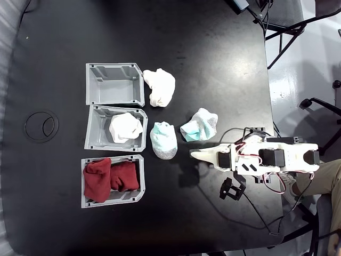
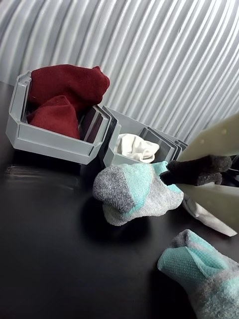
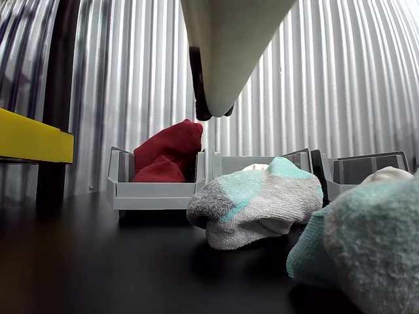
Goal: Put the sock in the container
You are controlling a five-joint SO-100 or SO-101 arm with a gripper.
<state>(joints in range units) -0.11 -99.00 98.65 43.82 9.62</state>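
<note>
Three grey bins [image 1: 114, 84], two white socks [image 1: 126, 128], two mint-grey socks [image 1: 163, 140], two red socks [image 1: 97, 180].

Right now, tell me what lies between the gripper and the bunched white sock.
In the fixed view, a mint-and-grey sock lies between the gripper and the white sock, which sits in the middle bin.

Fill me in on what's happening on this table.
A small white robot arm is sorting socks into three grey bins. A bunched white sock already sits in the middle bin, and red socks fill the bin beside it; the third bin holds nothing. The gripper holds nothing and sits just short of a mint-and-grey sock. Another mint-and-grey sock and a longer white sock lie loose on the black table.
</note>
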